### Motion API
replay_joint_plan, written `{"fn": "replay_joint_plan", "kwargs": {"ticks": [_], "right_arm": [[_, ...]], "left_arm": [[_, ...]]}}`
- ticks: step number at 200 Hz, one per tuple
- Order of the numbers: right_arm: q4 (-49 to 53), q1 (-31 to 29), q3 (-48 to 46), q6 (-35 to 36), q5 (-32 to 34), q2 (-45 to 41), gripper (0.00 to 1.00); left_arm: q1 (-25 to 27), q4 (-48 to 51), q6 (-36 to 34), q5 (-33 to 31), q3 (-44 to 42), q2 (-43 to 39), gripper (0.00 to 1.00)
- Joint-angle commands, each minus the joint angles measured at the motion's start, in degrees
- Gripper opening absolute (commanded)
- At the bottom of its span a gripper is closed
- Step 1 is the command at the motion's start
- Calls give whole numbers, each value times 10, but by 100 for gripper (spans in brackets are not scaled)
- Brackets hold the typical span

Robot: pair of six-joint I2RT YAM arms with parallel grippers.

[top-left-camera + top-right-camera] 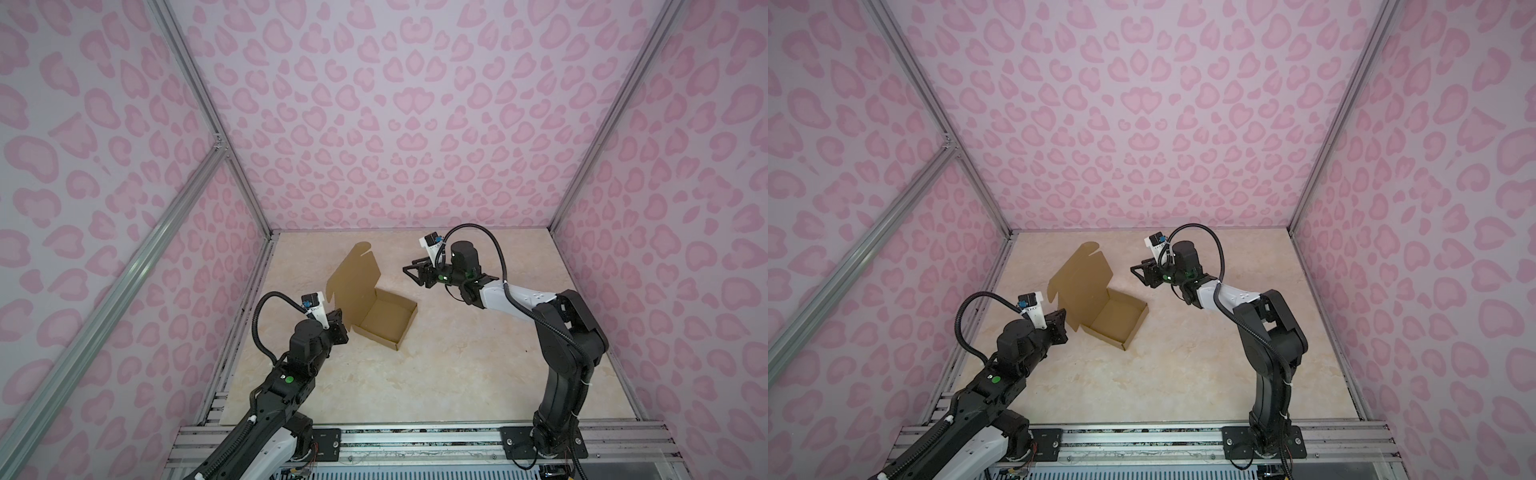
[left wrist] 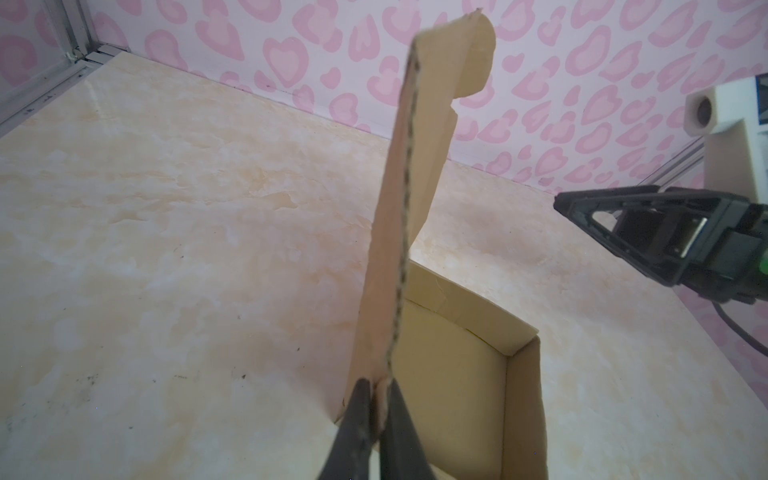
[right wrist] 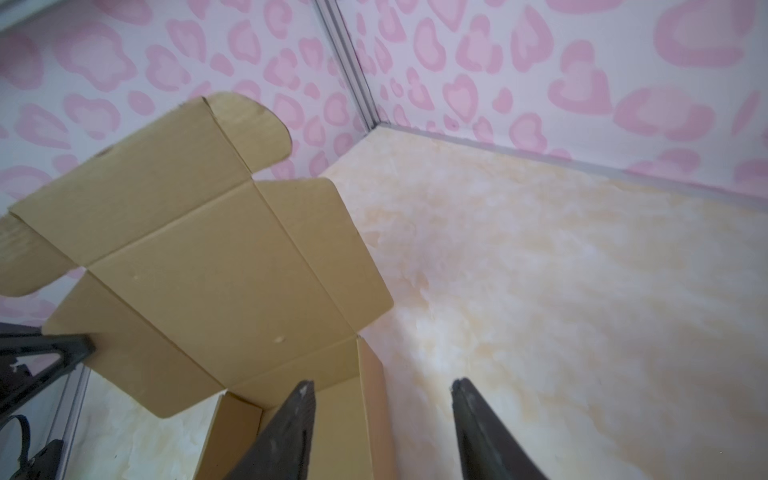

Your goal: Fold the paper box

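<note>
Pinched on the thin near-left edge of the upright lid [image 1: 353, 282], the left gripper [image 2: 376, 386] could slip or crease the cardboard if the lid swings down askew. The paper box [image 1: 384, 320] sits left of centre on the table [image 1: 457, 374], just right of that gripper; the right gripper [image 1: 411, 268] hangs open and empty, apart at its far right

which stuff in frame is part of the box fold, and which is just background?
In the job:
- paper box, lid raised
- left claw, shut on a lid side flap
- right claw, open, holding nothing

Not in the job:
- table
- pink heart walls
- metal frame
</note>
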State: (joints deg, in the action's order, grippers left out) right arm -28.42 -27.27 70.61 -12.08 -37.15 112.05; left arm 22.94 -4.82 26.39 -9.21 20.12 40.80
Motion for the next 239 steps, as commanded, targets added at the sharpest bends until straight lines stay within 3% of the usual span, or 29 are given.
{"fn": "replay_joint_plan", "kwargs": {"ticks": [1, 18, 43, 69, 117, 162, 204, 239], "right_arm": [[-47, 1, 25, 7, -18, 33, 54], [-26, -2, 45, 16, -28, 42, 54], [-32, -14, 8, 56, 9, 13, 54], [-30, -9, -10, 59, 1, -12, 54], [-96, -10, -119, 47, 34, -113, 53], [-173, -12, -229, -2, 69, -215, 53], [-147, -33, -287, 9, 122, -317, 53], [-126, -48, -328, 13, 154, -385, 53]], "left_arm": [[-1, -32, -7, 8, 3, 5, 8], [-1, -30, -10, 15, 7, 10, 6], [0, -32, -9, 22, 7, 12, 4], [0, -23, -8, 51, 26, 21, 4], [-1, 122, -48, 121, 166, 68, 4], [-1, 277, -211, 256, 286, 137, 4], [3, 252, -246, 445, 290, 87, 4], [29, 315, -326, 512, 298, 27, 4]]}}
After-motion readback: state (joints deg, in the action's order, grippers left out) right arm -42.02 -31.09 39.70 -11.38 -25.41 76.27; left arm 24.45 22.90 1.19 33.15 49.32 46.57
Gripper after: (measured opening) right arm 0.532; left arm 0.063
